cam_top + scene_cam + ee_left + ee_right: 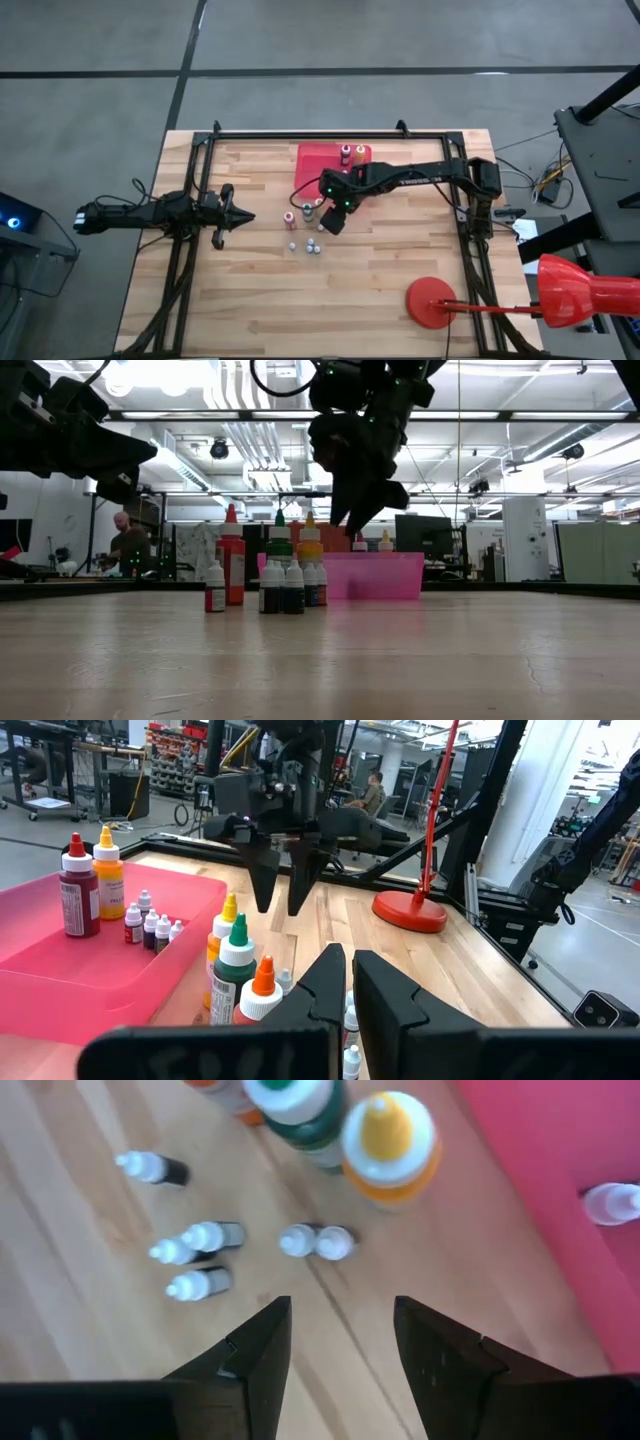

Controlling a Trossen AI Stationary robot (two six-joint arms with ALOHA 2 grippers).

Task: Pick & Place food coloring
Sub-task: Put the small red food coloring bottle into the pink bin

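Wooden desk carries a group of food coloring bottles standing near its middle, just beside the red tray. Three taller bottles with red, green and yellow caps stand closest to the tray; the small white-capped ones cluster in front of them. More bottles already stand inside the tray: two tall ones and, as far as the left wrist view allows, four or five small ones.

Right gripper hangs above the small bottles, clear of the desk, its fingers partly open and holding nothing. Directly below the gap between them is bare wood, with a pair of small bottles just ahead.

Left gripper waits at the desk's left side, well apart from the bottles, fingers clenched together and empty.
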